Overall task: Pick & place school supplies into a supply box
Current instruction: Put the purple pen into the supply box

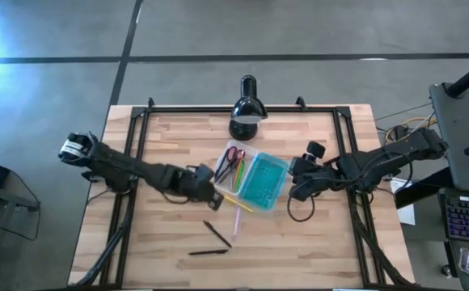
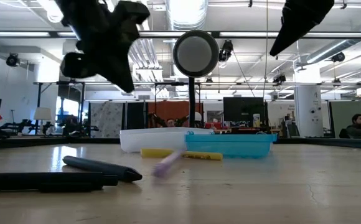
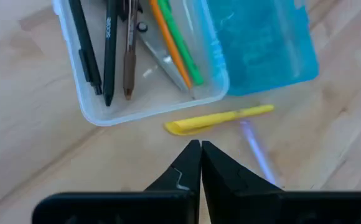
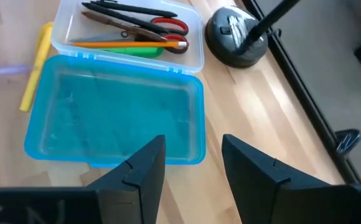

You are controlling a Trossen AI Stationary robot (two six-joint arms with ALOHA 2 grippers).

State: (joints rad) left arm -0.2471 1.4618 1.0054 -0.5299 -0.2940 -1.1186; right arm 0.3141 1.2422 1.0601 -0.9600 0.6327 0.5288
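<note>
The supply box lies open at mid-table: its clear tray (image 1: 234, 164) holds dark pens (image 3: 96, 46), a brown pen, an orange pencil, a green pen (image 3: 182, 43) and red-handled scissors (image 4: 168, 26). The turquoise lid (image 1: 265, 182) lies flat beside the tray. A yellow pen (image 3: 221, 118) and a lilac pen (image 3: 255, 149) rest on the table by the box's near side. My left gripper (image 3: 200, 146) is shut and hovers above the table just short of the yellow pen. My right gripper (image 4: 193, 149) is open, raised over the lid's right edge.
Two dark pens (image 1: 217, 233) (image 1: 208, 252) lie on the wood toward the near edge. A black desk lamp (image 1: 247, 109) stands at the far edge behind the box. A black metal frame (image 1: 137, 129) runs along the table's sides. Bare wood lies to the near left and right.
</note>
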